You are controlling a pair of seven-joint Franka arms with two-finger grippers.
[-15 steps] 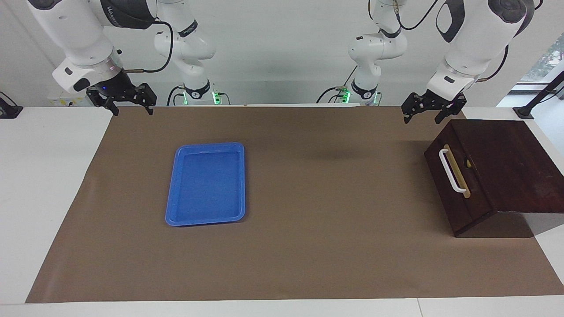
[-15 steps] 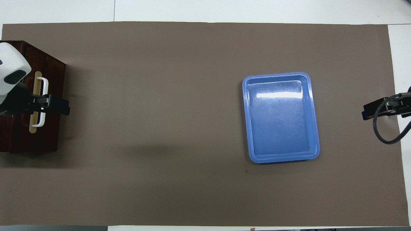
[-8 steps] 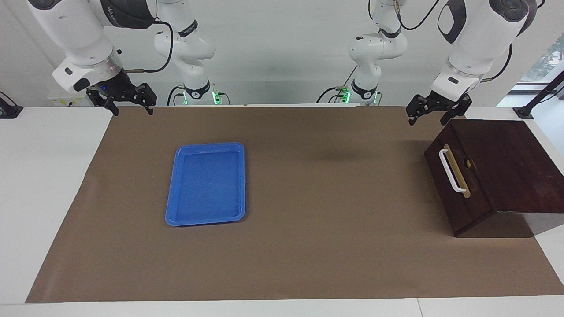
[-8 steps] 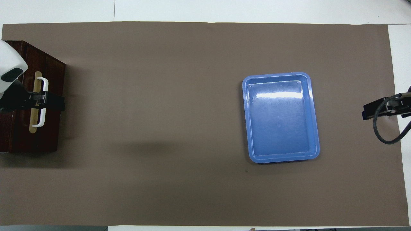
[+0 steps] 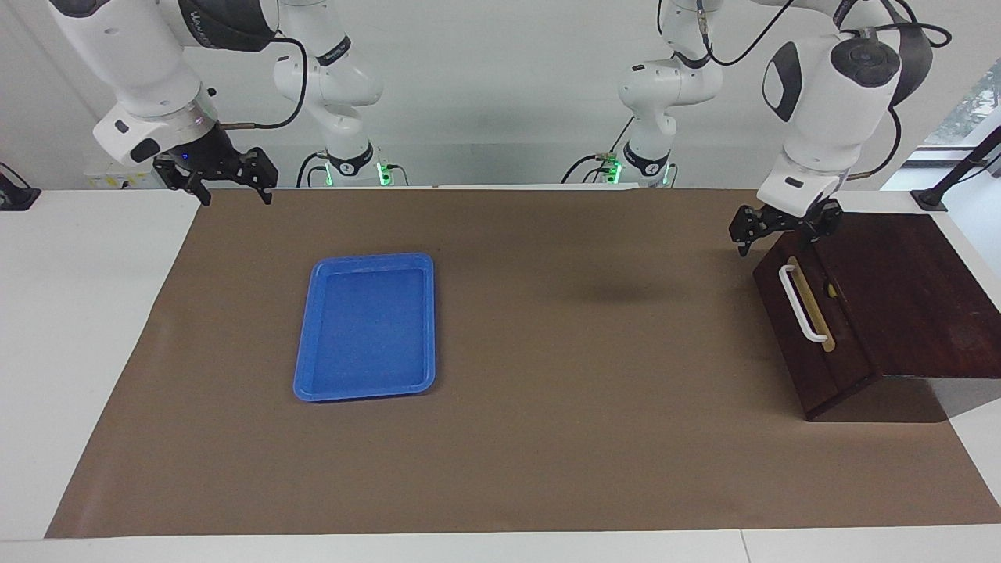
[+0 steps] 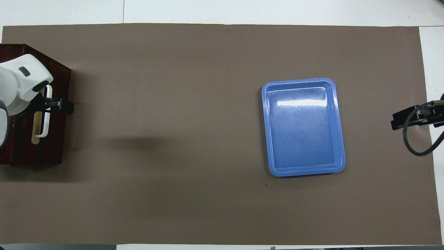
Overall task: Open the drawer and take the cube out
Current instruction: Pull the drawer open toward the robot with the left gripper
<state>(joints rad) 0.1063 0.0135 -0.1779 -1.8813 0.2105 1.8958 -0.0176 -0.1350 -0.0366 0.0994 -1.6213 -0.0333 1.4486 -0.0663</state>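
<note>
Now the wide, shallow drawer (image 5: 813, 328) with its dark brown wooden front, white bar handle (image 5: 803, 303) and tan strip sits closed in a dark wooden cabinet (image 5: 899, 289) at the left arm's end of the bench (image 5: 78, 313), at about nine o'clock in the overhead view. A speck of yellow shows at the front's upper edge; the cube cannot be made out. Left pincer (image 5: 780, 233), jaws apart, hangs over the handle's middle. Right pincer (image 5: 232, 188), jaws apart, waits over the brown matte paper mat's (image 5: 547, 438) right edge. A glossy blue rectangular plastic tray (image 5: 366, 324) lies at three o'clock.
</note>
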